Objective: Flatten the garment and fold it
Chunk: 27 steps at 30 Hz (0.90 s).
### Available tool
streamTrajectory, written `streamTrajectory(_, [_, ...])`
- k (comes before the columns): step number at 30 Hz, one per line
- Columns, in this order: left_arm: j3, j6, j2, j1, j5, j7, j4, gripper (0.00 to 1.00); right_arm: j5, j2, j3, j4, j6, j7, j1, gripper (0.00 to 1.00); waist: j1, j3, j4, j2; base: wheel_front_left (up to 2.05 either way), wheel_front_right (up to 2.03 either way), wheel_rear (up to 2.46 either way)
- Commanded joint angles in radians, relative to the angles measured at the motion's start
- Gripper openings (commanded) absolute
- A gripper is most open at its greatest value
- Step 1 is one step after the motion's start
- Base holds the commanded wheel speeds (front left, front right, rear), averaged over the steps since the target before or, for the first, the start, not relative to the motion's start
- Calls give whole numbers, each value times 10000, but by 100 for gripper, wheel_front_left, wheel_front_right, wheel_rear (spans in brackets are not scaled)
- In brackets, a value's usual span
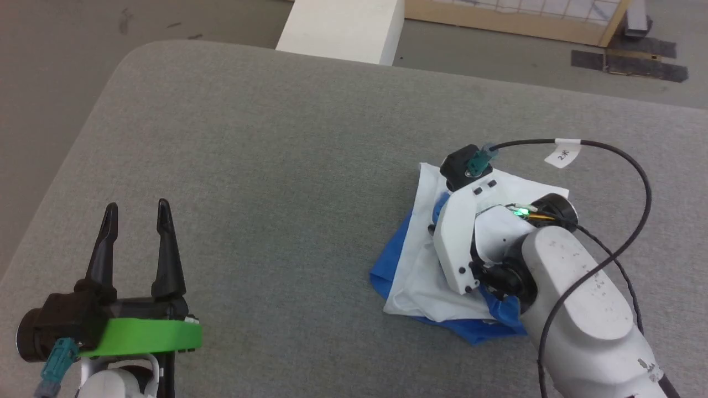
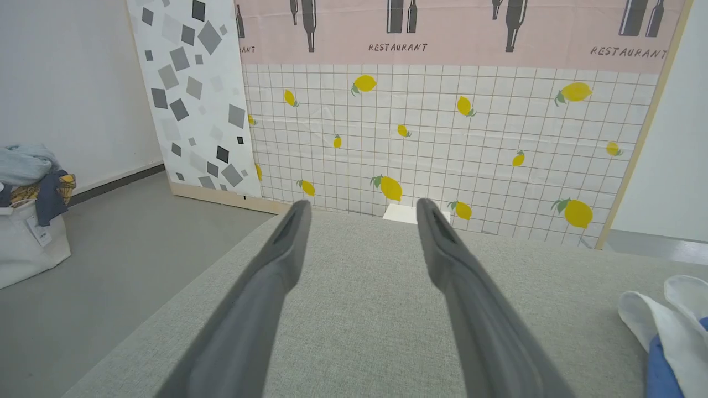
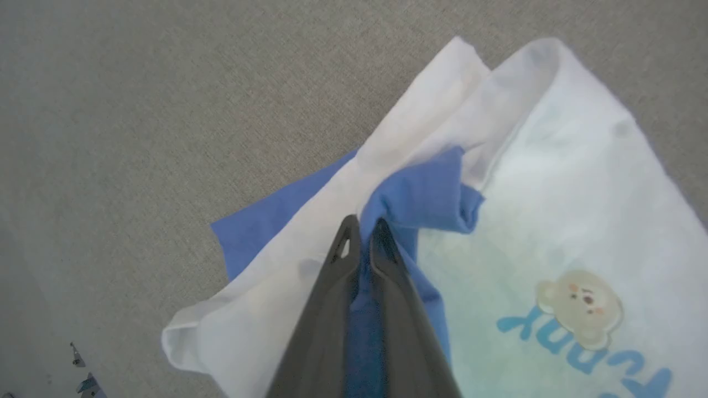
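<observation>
The garment (image 1: 420, 276), white with blue sleeves, lies bunched on the grey table at the right. Its white front carries a bear print and blue letters (image 3: 581, 309); a corner of it shows in the left wrist view (image 2: 664, 326). My right gripper (image 3: 363, 229) points down into the pile, shut on a fold of blue sleeve (image 3: 426, 199). In the head view the right wrist (image 1: 470, 221) covers the middle of the garment and hides the fingers. My left gripper (image 1: 137, 213) stands open over bare table at the lower left, far from the garment, its fingers (image 2: 442, 243) apart with nothing between them.
The grey table (image 1: 265, 166) has a rounded far-left corner and drops to the floor on the left. A white block (image 1: 343, 27) stands behind its far edge. A patterned partition (image 2: 442, 110) rises beyond. A bag of clothes (image 2: 27, 210) sits on the floor at the left.
</observation>
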Motion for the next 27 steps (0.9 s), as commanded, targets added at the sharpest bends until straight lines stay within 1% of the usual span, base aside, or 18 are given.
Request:
streamTrajectory(1, [5, -49, -59, -180, -32, -38, 45, 100, -52, 71, 52, 255, -15, -179, -234, 0, 0, 133, 157, 0, 0, 0, 0])
streamTrajectory(5, [-45, -60, -81, -251, -34, -38, 98, 100, -54, 136, 274, 891, -15, -592, -452, 0, 0, 148, 149, 0, 0, 0, 0])
streamTrajectory(7, [-52, -64, -87, -279, -22, -38, 119, 100, 81, 153, 497, 1081, -15, -794, -569, 10, 0, 127, 61, 0, 0, 0, 0])
streamTrajectory(8, [-62, -66, -90, -290, -10, -38, 136, 100, 215, 158, 633, 1117, -15, -927, -642, 39, 0, 112, 12, 0, 0, 0, 0])
streamTrajectory(9, [-69, -68, -91, -302, 4, -38, 147, 100, 313, 160, 747, 1105, -15, -1077, -708, 100, 0, 93, -33, 0, 0, 0, 0])
streamTrajectory(14, [-57, -74, -35, -268, 65, -38, 133, 100, 1203, 165, 1511, 536, -15, -1849, -1014, 100, 0, -112, -449, 0, 0, 0, 0])
streamTrajectory(16, [-30, -76, 17, -228, 89, -38, 99, 100, 1483, 165, 1699, 129, -15, -2055, -1110, 100, 0, -210, -677, 0, 0, 0, 0])
streamTrajectory(18, [-3, -77, 58, -181, 110, -38, 67, 100, 1566, 166, 1667, -313, -15, -2222, -1160, 100, 0, -313, -891, 0, 0, 0, 0])
streamTrajectory(21, [2, -78, 100, -141, 137, -38, -11, 100, 1249, 120, 1168, -944, -15, -2312, -1060, 100, 0, -458, -1150, 0, 0, 0, 0])
streamTrajectory(24, [-21, -78, 106, -107, 182, -38, -99, 100, 360, -373, 389, -1532, -15, -2012, -629, 100, 0, -569, -1341, 0, 0, 0, 0])
streamTrajectory(27, [-73, -79, 99, -65, 225, -38, -152, 100, -461, -803, -465, -1918, -15, -1308, 206, 100, 0, -618, -1447, 0, 0, 0, 0])
